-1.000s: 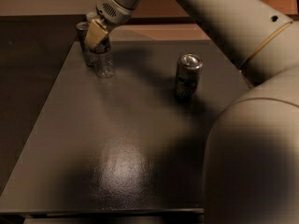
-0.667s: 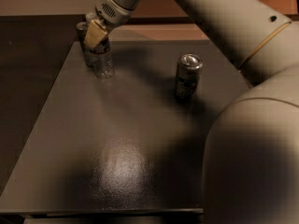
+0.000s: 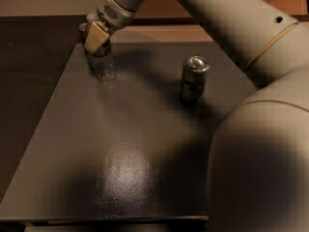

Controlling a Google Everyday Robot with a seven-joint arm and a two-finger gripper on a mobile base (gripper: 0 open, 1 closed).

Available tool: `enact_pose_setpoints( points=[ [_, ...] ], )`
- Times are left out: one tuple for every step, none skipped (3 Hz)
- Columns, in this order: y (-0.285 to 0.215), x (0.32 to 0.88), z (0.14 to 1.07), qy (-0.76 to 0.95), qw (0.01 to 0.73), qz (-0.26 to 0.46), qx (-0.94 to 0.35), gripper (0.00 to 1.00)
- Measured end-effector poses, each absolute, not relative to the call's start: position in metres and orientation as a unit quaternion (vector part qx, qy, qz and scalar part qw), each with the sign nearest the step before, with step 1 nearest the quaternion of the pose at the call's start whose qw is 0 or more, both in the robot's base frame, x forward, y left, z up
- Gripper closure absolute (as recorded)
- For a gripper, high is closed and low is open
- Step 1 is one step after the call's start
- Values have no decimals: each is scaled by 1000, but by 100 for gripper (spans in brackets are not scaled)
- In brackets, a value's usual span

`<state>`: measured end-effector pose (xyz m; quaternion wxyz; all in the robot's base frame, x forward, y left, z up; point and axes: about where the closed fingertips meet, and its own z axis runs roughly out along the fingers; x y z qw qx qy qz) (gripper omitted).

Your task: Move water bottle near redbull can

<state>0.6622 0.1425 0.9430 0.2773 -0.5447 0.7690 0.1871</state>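
Note:
The water bottle (image 3: 105, 65) stands upright on the dark table (image 3: 125, 144) near its far left corner; only its clear lower body shows. My gripper (image 3: 96, 36) sits right over the bottle's top and hides the cap and label. The redbull can (image 3: 85, 31) stands just behind and to the left of the bottle. Only its silver top and a dark strip of its side show past the gripper. Bottle and can are very close together; I cannot tell whether they touch.
A shorter, wider silver can (image 3: 194, 79) stands at the middle right of the table. My large pale arm (image 3: 260, 144) fills the right side and reaches across the top. The table's left edge runs close to the bottle.

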Motion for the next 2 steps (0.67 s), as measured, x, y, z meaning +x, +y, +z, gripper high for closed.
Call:
enact_pose_setpoints(
  points=[
    [144,662,941,769,276,188,-546,0],
    [144,662,941,769,276,188,-546,0]
  ],
)
